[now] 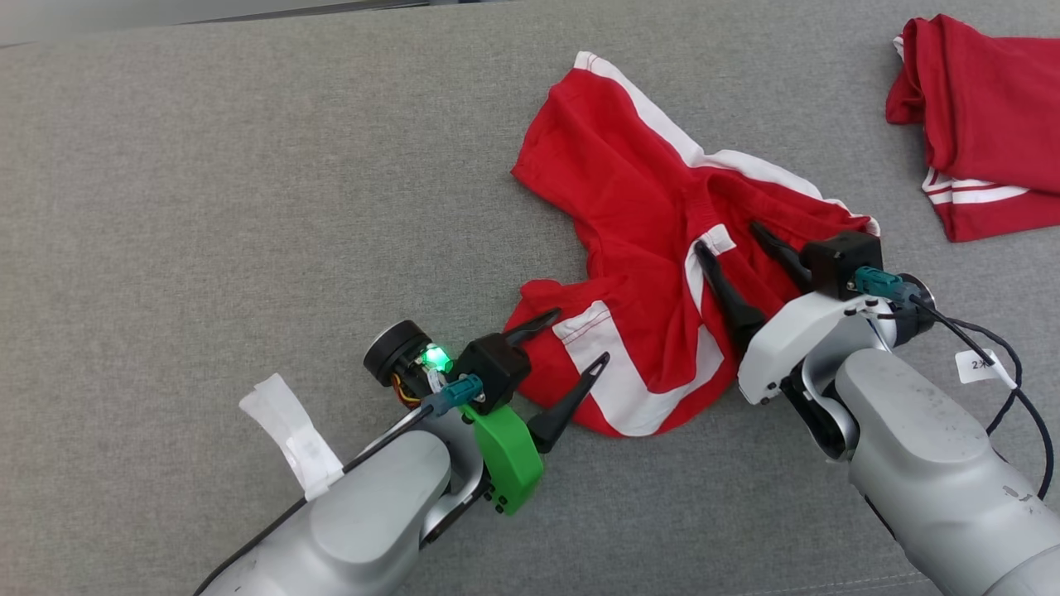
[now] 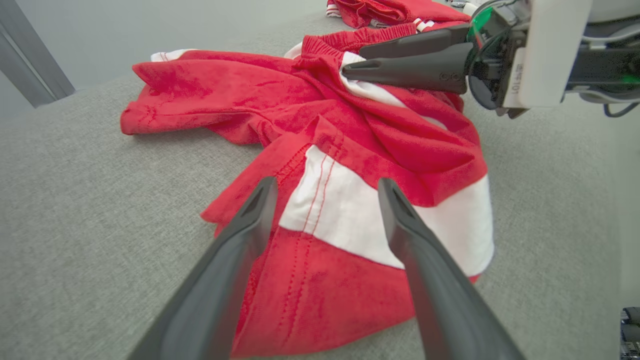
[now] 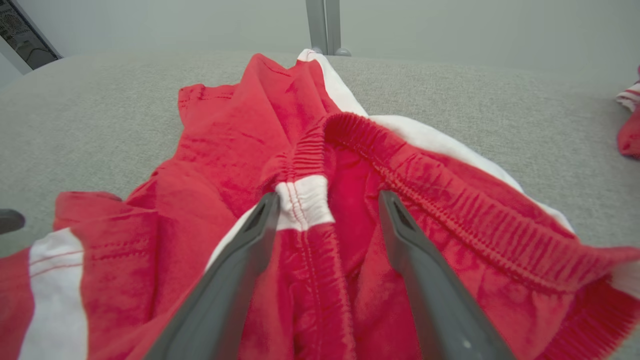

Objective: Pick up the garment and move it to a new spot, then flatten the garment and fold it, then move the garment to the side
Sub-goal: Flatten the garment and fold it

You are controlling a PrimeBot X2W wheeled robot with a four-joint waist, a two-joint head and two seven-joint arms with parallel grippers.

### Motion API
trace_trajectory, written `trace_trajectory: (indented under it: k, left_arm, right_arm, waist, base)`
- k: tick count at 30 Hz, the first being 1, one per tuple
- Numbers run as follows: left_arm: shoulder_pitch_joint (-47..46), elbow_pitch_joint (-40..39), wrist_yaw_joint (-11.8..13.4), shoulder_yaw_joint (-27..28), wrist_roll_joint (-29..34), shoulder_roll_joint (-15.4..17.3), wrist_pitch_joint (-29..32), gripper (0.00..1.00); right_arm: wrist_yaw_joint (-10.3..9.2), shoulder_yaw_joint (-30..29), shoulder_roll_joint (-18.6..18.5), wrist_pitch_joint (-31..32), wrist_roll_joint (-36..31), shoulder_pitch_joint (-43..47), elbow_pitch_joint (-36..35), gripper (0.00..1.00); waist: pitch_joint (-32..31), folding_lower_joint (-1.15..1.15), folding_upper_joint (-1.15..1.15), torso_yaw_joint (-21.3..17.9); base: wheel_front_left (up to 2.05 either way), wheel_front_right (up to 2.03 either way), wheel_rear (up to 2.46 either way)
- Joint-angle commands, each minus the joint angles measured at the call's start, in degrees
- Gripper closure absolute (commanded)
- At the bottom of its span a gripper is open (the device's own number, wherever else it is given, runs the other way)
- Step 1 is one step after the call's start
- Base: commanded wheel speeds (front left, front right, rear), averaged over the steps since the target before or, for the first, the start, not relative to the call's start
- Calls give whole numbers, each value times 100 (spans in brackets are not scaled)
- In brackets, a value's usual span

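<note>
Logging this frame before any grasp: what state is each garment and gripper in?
shorts: crumpled, unfolded, lying flat on nothing but the surface.
second garment: roughly folded, lying apart at far right.
left gripper: open, at the striped hem, holding nothing.
right gripper: open, at the waistband, holding nothing.

Left gripper (image 1: 581,334): two long dark tapered fingers, black mount (image 1: 494,368), bright green bracket (image 1: 507,457) with small dark screw holes. Green light (image 1: 436,358) beside black round housing (image 1: 396,348); teal connector (image 1: 461,389) below. White tape tag (image 1: 290,430) on thin cable. Left forearm (image 1: 373,513) smooth grey.

Right gripper (image 1: 727,235): same dark fingers, white shell (image 1: 791,339), black block (image 1: 840,258), teal plug (image 1: 876,281), black cables (image 1: 1014,389). White label (image 1: 977,366), marking possibly "2", too small to read. Right forearm (image 1: 936,472) grey, scuffed.
</note>
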Motion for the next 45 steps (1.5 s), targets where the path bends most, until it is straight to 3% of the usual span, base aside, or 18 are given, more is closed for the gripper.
trace_trajectory:
  k: [1, 12, 13, 15, 17, 18, 19, 20, 21, 30, 39, 45]
  left_arm:
    - [-122, 93, 2, -45, -68, -8, 2, 0]
    - [-266, 527, 2, -255, -411, -130, 2, 0]
    - [-273, 554, 2, -276, -418, -144, 2, 6]
    - [-295, 632, 2, -321, -508, -186, 2, 51]
    - [-336, 705, 2, -358, -628, -224, 2, 58]
    - [-355, 742, 2, -361, -692, -240, 2, 74]
    - [-381, 790, 2, -380, -756, -257, 2, 81]
    - [-403, 831, 2, -369, -800, -274, 1, 89]
    - [-420, 908, 2, -366, -855, -296, 2, 100]
    - [-412, 786, 2, 3, -964, -287, 2, 100]
    - [-160, -140, 2, 1013, -616, 77, 1, 100]
    - [-584, -528, 2, 1586, -690, 405, 2, 100]
  right_arm:
    - [-6, 103, -27, -40, 85, -76, 20, 0]
    - [-7, 870, -197, -83, 684, -265, -109, 0]
    - [-6, 926, -206, -82, 718, -290, -102, 0]
    - [-6, 1056, -205, -85, 832, -346, -77, 3]
    - [-6, 1160, -189, -86, 966, -397, -29, 29]
    - [-6, 1196, -183, -76, 1030, -429, 3, 53]
    - [-6, 1247, -188, -57, 1074, -486, 58, 62]
    - [-6, 1290, -177, -50, 1127, -536, 93, 92]
    - [-6, 1338, -134, -17, 1250, -569, 125, 100]
    - [-7, 1444, -320, -100, 1383, -679, 52, 100]
    - [-6, 693, -629, -96, 1148, -287, -921, 100]
    - [-6, 381, -725, -96, 1429, -569, -1227, 100]
  waist:
    - [24, 0, 0, -55]
    - [0, 0, 0, -191]
    - [-5, 0, 0, -190]
    - [-6, 0, 0, -179]
    - [2, 0, 0, -166]
    - [10, 0, 0, -161]
    - [22, 0, 0, -155]
    - [33, 0, 0, -153]
    - [48, 0, 0, -152]
    - [-33, 0, 0, -79]
    - [-356, 0, 0, -13]
    - [-421, 0, 0, 81]
  base:
    - [0, 0, 0]
    - [0, 0, 0]
    - [0, 0, 0]
    - [0, 0, 0]
    - [0, 0, 0]
    - [0, 0, 0]
    - [0, 0, 0]
    - [0, 0, 0]
    - [0, 0, 0]
    - [0, 0, 0]
    - [0, 0, 0]
    - [0, 0, 0]
